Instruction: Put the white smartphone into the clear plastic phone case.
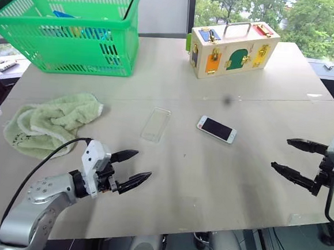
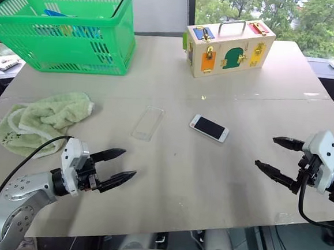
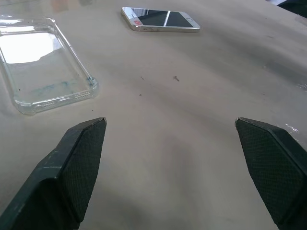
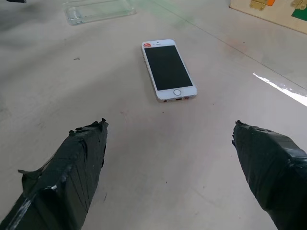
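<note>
The white smartphone lies flat, screen up, near the middle of the table. Just to its left lies the clear plastic phone case, empty and apart from the phone. Both also appear in the wrist views: the phone and the case. My left gripper hovers open over the table's front left, nearer than the case, with nothing between its fingers. At the front right my right gripper is open and empty too, to the right of the phone.
A green shopping basket with some items stands at the back left. A wooden latch box with a handle sits at the back centre. A crumpled pale green towel lies at the left. The table's front edge runs just below both grippers.
</note>
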Controlling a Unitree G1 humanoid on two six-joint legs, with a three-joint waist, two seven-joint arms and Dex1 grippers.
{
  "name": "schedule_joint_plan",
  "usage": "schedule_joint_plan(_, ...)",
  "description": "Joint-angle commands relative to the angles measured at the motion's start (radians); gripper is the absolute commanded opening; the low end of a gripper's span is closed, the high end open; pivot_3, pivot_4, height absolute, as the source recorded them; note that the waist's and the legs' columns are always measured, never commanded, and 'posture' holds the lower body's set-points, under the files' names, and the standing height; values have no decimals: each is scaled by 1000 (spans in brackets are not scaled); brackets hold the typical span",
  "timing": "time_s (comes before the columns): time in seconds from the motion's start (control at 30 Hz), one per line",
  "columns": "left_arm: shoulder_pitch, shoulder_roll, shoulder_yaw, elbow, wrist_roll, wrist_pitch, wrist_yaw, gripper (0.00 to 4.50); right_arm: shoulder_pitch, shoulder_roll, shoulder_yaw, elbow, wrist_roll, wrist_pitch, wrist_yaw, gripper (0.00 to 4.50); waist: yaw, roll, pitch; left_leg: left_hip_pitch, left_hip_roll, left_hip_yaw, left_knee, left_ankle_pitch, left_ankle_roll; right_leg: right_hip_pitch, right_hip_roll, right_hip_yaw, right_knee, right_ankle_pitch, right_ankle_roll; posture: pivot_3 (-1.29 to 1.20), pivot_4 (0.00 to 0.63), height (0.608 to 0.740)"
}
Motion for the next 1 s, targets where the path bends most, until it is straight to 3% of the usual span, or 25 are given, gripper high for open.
schedule_joint_plan(0.03,-52,-2,11,-26,-33,31,41,4465,6,-4,-48,-41,43,3,12,4500,0,0,0,0,0,0,0,0,0,0,0,0,0,0,0,0,150,740)
schedule_joint_plan(0.27,-172,-9,23,-37,-99,137,133,4465,23,36,-66,-106,109,17,-29,4500,1,0,1,0,0,0,0,2,4,1,0,0,0,0,0,0,150,740)
schedule_joint_plan(0.57,-152,-13,33,-56,-130,156,161,4465,55,84,-53,-211,167,50,-115,4500,0,0,1,0,0,0,0,2,4,1,1,0,0,0,0,0,150,740)
schedule_joint_plan(0.83,-225,6,6,32,-79,118,135,4465,5,93,-19,-204,164,21,-127,4500,2,0,1,0,0,-1,0,2,4,1,0,0,0,0,0,0,150,740)
schedule_joint_plan(1.0,-312,96,-62,138,34,43,22,4465,23,94,6,-253,164,-4,-108,4500,2,0,1,-1,0,0,0,2,4,1,2,0,0,0,0,0,150,740)
